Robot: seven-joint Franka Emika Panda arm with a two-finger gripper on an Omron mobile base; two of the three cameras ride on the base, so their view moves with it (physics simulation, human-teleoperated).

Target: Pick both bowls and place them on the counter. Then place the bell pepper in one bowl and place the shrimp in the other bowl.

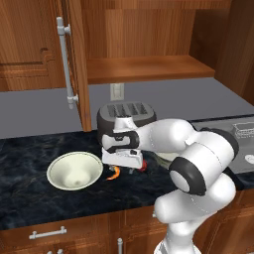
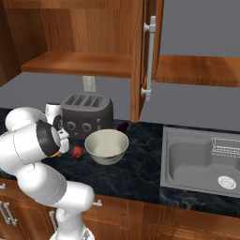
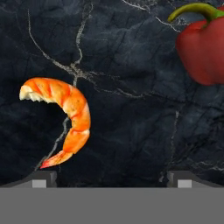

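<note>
While tool (image 3: 112,177) hangs released | curled glossy shrimp (image 3: 61,118) | smooth red bell pepper (image 3: 203,50) | veined counter (image 3: 131,122)

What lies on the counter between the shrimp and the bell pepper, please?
Nothing: in the hand view, the stretch between the shrimp and the bell pepper is bare black counter.

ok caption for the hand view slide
Open gripper above the black counter, shrimp at left, bell pepper at upper right.
</note>
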